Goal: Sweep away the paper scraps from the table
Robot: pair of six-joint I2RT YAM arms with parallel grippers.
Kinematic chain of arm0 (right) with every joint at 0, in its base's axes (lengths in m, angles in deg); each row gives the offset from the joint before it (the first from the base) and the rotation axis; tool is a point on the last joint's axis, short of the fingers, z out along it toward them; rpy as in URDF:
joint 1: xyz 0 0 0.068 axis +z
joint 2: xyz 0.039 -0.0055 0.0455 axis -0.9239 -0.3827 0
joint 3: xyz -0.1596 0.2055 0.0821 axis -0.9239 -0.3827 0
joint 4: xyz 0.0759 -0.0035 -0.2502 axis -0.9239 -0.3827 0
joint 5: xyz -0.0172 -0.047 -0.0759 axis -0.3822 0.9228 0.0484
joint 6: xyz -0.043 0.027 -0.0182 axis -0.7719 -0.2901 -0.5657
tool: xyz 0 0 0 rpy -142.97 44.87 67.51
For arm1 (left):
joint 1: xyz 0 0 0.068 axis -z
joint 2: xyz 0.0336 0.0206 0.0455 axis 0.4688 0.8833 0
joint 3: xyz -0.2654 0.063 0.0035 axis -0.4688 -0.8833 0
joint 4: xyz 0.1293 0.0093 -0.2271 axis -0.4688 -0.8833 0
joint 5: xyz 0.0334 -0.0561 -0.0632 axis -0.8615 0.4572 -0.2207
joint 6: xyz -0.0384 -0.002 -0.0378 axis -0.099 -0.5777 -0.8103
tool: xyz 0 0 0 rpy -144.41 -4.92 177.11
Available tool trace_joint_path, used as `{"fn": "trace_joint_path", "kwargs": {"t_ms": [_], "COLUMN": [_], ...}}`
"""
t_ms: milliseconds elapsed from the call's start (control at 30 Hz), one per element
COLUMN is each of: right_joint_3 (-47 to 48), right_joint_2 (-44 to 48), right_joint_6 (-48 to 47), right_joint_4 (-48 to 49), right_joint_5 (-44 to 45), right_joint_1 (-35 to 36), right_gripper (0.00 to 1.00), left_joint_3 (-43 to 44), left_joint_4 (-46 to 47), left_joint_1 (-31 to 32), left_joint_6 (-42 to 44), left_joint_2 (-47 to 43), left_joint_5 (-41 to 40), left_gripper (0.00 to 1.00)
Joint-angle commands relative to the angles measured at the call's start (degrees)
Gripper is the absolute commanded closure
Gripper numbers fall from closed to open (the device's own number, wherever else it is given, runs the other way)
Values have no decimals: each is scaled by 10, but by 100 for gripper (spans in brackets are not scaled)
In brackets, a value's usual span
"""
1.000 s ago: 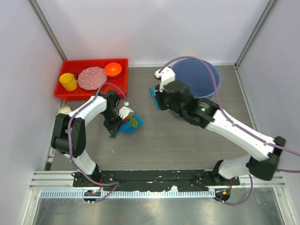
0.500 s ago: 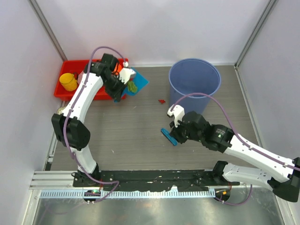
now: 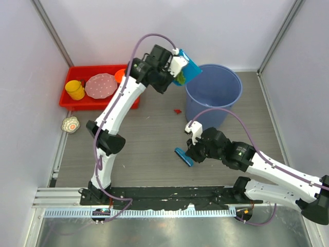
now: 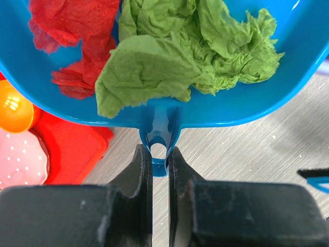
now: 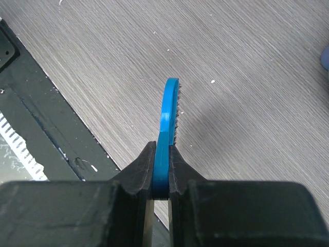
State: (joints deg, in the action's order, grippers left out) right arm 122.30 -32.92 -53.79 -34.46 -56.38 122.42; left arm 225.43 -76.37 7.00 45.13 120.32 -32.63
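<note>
My left gripper [image 3: 175, 66] is shut on the handle of the blue dustpan [image 3: 188, 70], held high at the left rim of the blue bucket [image 3: 213, 98]. In the left wrist view the dustpan [image 4: 164, 116] holds green paper scraps [image 4: 175, 56] and red scraps [image 4: 72, 36]; the gripper [image 4: 160, 159] pinches its handle. One red scrap [image 3: 177, 110] lies on the table [image 3: 149, 144] left of the bucket. My right gripper [image 3: 189, 150] is shut on the blue hand brush [image 3: 183, 156], low over the table. The brush [image 5: 168, 118] shows edge-on in the right wrist view, clamped by the gripper [image 5: 162, 170].
A red tray [image 3: 97, 100] at the back left holds a yellow cup [image 3: 75, 90], a pink dotted plate [image 3: 100, 85] and an orange bowl [image 3: 121, 76]. A small patterned dish [image 3: 70, 124] sits at the left edge. A black rail [image 3: 169, 194] runs along the near edge.
My left arm has swung the loaded dustpan from over the red tray rightward to the bucket's rim. My right gripper with the brush has stayed almost in place.
</note>
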Motion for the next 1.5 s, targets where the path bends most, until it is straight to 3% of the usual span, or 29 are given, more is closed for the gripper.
{"fn": "trace_joint_path", "kwargs": {"t_ms": [0, 267, 400, 567, 667, 767, 867, 1000, 1100, 1267, 1467], "right_joint_3": [-2, -6, -2, 3, 6, 10, 14, 20, 24, 28, 25], "right_joint_2": [9, 7, -1, -1, 0, 2, 3, 3, 1, 7, 22], "right_joint_6": [16, 18, 20, 21, 21, 21, 18, 14, 13, 14, 15], "right_joint_4": [35, 47, 48, 53, 53, 50, 46, 45, 41, 34, 30], "right_joint_5": [-16, -19, -24, -25, -27, -27, -23, -23, -24, -23, -19], "right_joint_1": [2, 2, 2, 2, 2, 3, 2, 2, 3, 3, 2], "right_gripper": [99, 99, 99, 99, 99, 99, 99, 99, 99, 99, 99], "left_joint_3": [36, 61, 47, -4, -39, -78, -183, -320, -342, -374, -411], "left_joint_4": [53, 123, 202, 351, 473, 575, 734, 970, 1077, 1181, 1220], "left_joint_1": [46, 130, 168, 206, 213, 216, 221, 222, 220, 218, 216], "left_joint_6": [-38, 32, 119, 308, 426, 522, 616, 814, 915, 1023, 1056], "left_joint_2": [7, 43, 58, 59, 51, 36, -5, -29, -18, -9, -22], "left_joint_5": [-113, -243, -352, -504, -550, -561, -563, -535, -510, -439, -407], "left_gripper": [100, 100, 100, 100, 100, 100, 100, 100, 100, 100, 100]}}
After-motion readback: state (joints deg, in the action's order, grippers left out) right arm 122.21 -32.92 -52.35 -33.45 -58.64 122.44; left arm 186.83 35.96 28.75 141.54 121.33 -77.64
